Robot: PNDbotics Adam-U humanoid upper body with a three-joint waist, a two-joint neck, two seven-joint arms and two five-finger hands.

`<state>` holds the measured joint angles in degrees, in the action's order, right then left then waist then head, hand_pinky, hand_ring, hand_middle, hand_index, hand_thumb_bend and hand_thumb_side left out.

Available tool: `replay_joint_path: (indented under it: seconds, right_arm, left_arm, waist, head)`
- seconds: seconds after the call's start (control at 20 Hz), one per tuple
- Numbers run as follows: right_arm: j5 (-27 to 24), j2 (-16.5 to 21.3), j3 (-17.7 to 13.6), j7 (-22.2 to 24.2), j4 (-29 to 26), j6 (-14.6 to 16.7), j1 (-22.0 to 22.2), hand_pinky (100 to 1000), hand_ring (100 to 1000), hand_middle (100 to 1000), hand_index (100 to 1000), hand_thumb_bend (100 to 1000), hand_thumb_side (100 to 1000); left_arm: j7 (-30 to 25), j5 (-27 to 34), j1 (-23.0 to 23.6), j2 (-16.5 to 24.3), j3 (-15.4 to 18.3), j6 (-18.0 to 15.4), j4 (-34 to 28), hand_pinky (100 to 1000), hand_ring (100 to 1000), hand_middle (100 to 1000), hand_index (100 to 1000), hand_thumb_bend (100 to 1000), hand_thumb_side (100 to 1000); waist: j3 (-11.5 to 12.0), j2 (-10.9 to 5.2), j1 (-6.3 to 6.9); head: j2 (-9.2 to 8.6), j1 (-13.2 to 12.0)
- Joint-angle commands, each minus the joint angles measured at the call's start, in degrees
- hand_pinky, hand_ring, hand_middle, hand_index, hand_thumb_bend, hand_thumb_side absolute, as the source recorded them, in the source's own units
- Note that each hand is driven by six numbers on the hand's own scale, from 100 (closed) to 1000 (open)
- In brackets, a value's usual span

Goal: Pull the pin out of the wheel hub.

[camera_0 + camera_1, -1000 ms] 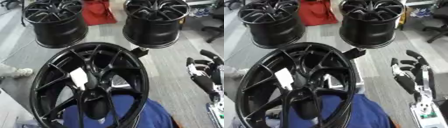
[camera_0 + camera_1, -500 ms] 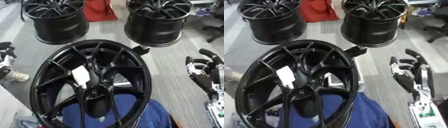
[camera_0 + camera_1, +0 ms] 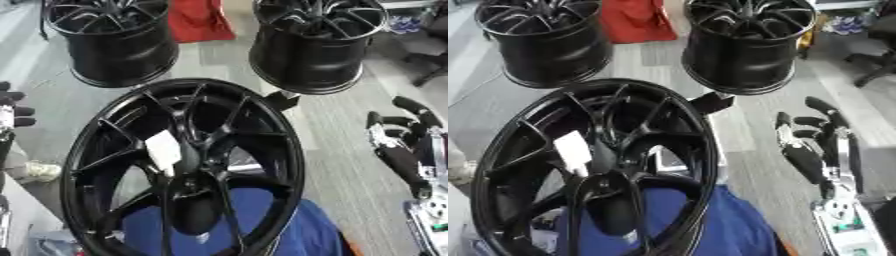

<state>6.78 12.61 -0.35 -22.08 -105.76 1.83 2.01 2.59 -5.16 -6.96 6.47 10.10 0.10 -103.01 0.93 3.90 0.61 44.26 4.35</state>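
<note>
My left hand (image 3: pixel 12 112) is in at the left edge now, where at first it wasn't showing at all; only dark fingers curled together are visible, with nothing in them. My right hand (image 3: pixel 815 142) hasn't budged from the right side, fingers relaxed and apart, pointing up and away from me, empty. The wheel hub (image 3: pixel 184 165) stands tilted between my two sets of fingers, well clear of both, its lower part in front of a blue cloth (image 3: pixel 262 225). A white tag-like piece (image 3: pixel 164 148) sits on the spokes just above the centre, nearer my left fingers than my right; I can't say whether that's the pin or only a label. Two more black wheels (image 3: pixel 109 37) stand beyond, far past my fingertips. So, as I read it, the left is coming in for the reach, and no pull has begun
</note>
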Motion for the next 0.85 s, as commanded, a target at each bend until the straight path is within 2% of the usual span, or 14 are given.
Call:
replay_joint_path:
  seconds: [0.05,0.85]
  right_arm:
    - [-0.3,0.6,-0.3,0.0,-0.7,0.0,-0.6,581,683,800,808,307,254]
    - [-0.3,0.4,-0.3,0.3,-0.8,0.1,-0.9,582,683,801,808,300,254]
  left_arm:
    - [-0.3,-0.4,0.0,0.4,-0.1,0.2,-0.9,619,615,670,821,100,628]
    - [-1.8,-1.0,0.2,-0.4,-1.1,0.2,-1.3,621,615,670,820,100,633]
  waist:
    - [0.1,-0.38,-0.02]
    - [0.1,-0.14,-0.22]
  head:
    - [-0.14,0.3]
    - [-0.14,-0.3]
